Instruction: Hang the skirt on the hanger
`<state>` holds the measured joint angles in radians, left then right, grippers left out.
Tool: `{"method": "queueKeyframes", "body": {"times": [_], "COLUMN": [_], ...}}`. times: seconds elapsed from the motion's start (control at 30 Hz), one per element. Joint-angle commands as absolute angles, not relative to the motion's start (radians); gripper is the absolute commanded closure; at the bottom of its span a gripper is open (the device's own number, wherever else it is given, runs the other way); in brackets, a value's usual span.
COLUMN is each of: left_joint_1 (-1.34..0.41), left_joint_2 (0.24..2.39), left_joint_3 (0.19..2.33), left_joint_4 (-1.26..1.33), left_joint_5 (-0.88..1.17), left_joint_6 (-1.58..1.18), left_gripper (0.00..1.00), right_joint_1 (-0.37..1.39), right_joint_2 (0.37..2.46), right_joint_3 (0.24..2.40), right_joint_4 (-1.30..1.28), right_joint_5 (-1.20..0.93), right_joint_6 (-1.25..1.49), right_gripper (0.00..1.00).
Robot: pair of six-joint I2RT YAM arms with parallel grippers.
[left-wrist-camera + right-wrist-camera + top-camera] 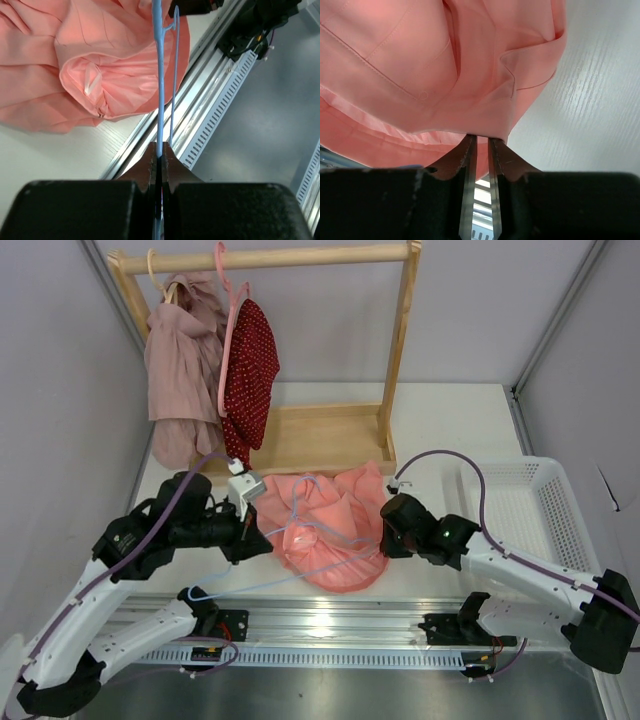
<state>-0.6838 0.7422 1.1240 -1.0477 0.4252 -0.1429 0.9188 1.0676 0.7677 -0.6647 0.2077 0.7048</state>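
The salmon-pink skirt lies crumpled on the white table in front of the rack. The light-blue wire hanger lies partly over the skirt, with its hook end towards the rack. My left gripper is at the skirt's left edge. In the left wrist view it is shut on the hanger wire, with the skirt beyond it. My right gripper is at the skirt's right edge. In the right wrist view it pinches a fold of the skirt.
A wooden rack stands at the back, holding a mauve-pink garment and a red dotted garment on a pink hanger. A white basket sits at the right. A metal rail runs along the near edge.
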Motion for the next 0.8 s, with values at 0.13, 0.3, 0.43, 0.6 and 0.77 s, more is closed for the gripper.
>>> {"method": "queueKeyframes", "body": {"times": [0.13, 0.3, 0.43, 0.6, 0.77], "left_joint_1": [-0.744, -0.759, -0.77, -0.775, -0.781], "left_joint_2": [0.788, 0.828, 0.845, 0.847, 0.854], "left_joint_3": [1.075, 1.058, 1.042, 1.016, 1.006], "left_joint_4": [-0.974, -0.951, -0.924, -0.882, -0.851], "left_joint_5": [0.388, 0.307, 0.253, 0.206, 0.19], "left_joint_6": [-0.176, -0.192, -0.216, -0.233, -0.25], "left_gripper": [1.0, 1.0, 1.0, 1.0, 1.0], "right_joint_1": [0.907, 0.913, 0.926, 0.949, 0.977], "right_joint_2": [1.057, 1.032, 1.012, 1.011, 1.028], "right_joint_3": [0.761, 0.733, 0.713, 0.696, 0.683], "right_joint_4": [-0.643, -0.641, -0.641, -0.632, -0.606], "right_joint_5": [0.212, 0.202, 0.204, 0.219, 0.247], "right_joint_6": [0.71, 0.732, 0.752, 0.776, 0.811], "right_gripper": [0.8, 0.78, 0.77, 0.72, 0.67]}}
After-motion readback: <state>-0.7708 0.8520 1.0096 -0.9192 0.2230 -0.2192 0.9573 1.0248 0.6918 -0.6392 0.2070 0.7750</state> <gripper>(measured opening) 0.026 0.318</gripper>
